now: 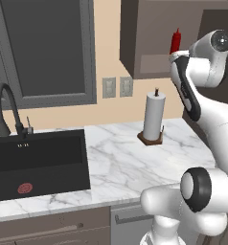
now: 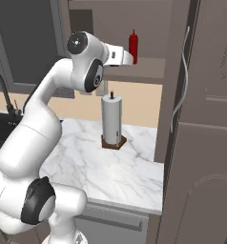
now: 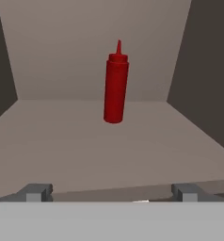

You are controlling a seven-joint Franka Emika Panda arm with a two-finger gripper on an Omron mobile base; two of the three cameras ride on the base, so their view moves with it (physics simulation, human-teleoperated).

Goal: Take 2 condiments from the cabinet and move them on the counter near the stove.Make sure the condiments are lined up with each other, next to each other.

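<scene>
A slim red squeeze bottle (image 3: 116,87) stands upright on the flat shelf of the dark wall cabinet (image 3: 85,141), toward the back. My gripper (image 3: 111,193) is open at the shelf's front edge, its fingertips (image 3: 36,192) spread wide and well short of the bottle. From the base cameras the red bottle (image 1: 175,40) (image 2: 133,46) rises just beyond my hand (image 2: 121,56), inside the cabinet (image 1: 149,43) niche. The tan shaker, the stove and its counter are out of view.
A tall white paper-towel roll (image 1: 153,117) (image 2: 111,119) stands on the marble top (image 1: 120,158) under the cabinet. The black sink (image 1: 39,160) and faucet (image 1: 5,110) lie to the left. A closed tall cabinet door (image 2: 206,119) with a curved handle (image 2: 182,76) stands at the right.
</scene>
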